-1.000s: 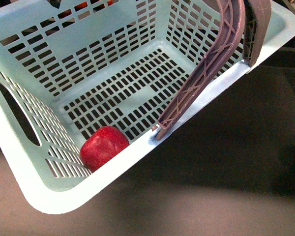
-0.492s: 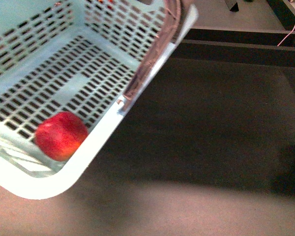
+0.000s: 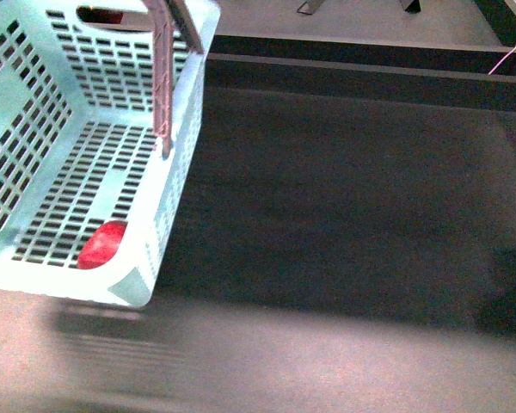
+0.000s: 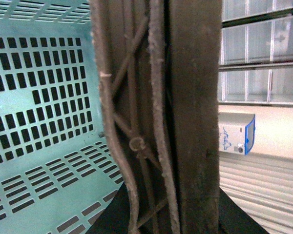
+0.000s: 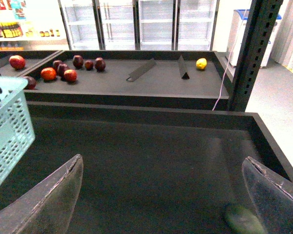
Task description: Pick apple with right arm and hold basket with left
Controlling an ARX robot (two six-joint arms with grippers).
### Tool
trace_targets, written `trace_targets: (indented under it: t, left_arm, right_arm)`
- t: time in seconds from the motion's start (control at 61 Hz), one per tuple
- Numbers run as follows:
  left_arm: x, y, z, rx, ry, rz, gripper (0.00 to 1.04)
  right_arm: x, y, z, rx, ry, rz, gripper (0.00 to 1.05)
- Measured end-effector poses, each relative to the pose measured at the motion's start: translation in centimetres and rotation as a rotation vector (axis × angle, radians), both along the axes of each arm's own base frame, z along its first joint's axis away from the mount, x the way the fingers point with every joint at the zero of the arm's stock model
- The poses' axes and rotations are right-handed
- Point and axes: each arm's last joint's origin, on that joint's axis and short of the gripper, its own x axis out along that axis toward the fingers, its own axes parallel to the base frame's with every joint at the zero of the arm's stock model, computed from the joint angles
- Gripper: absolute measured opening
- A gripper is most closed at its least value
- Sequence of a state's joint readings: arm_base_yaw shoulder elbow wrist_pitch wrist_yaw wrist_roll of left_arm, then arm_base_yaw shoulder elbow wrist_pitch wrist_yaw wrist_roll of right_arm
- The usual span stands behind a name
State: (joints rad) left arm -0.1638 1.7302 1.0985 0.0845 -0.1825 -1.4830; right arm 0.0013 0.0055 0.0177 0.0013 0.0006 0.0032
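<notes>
While the basket (image 3: 34,112) hangs tilted at the far left, its mauve handle (image 3: 162,86) standing up along the wall that faces the middle, the left gripper shows only its dark fingers, at the bottom of its wrist view on either side of the handle. Its wrist camera is filled by the ribs of that handle pressed close, so I'd guess it is clamped there, yet I cannot tell how its jaws stand. Below that handle, in the basket's near corner on the side toward the other arm, sits the apple (image 3: 103,244), resting on the slotted floor against the low wall. A wide stretch of dark tray (image 3: 344,198) lies between it and the right gripper (image 5: 161,163), which hovers with its two fingers (image 5: 53,204) spread wide and nothing between them. That is the relation everything turns on: the apple lies well off to this gripper's left, below the basket's rim and hidden from its wrist camera behind the slotted wall. To my eye, a reach for it would have to travel left and drop in over the rim rather than come in from the side. The left arm is much the nearer, but it looks busy with the basket. Near one of the right gripper's fingers a green thing (image 5: 241,219) lies on the tray, too blurred to name.
</notes>
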Motion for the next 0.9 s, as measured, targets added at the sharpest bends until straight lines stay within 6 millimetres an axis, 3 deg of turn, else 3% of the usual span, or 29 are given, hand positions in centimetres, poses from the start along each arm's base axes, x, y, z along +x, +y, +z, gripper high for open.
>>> trace_targets:
  t: [0.18, 0.311, 0.639, 0.852, 0.902]
  left_arm:
    - [0.9, 1.8, -2.7, 0.008, 0.081, 0.009, 0.17]
    - [1.1, 2.3, -3.5, -0.011, 0.101, -0.006, 0.17]
    - [-0.6, 3.2, -6.3, -0.016, 0.168, 0.01, 0.17]
    - [-1.1, 3.4, -6.3, -0.019, 0.167, 0.011, 0.17]
    - [-1.2, 3.4, -6.3, -0.018, 0.167, 0.011, 0.24]
  right_arm:
    - [0.0, 0.0, 0.0, 0.0, 0.0, 0.0, 0.96]
    - [0.0, 0.0, 0.0, 0.0, 0.0, 0.0, 0.96]
    - [0.0, 0.0, 0.0, 0.0, 0.0, 0.0, 0.96]
    - [0.0, 0.0, 0.0, 0.0, 0.0, 0.0, 0.96]
    - [0.0, 0.0, 0.0, 0.0, 0.0, 0.0, 0.96]
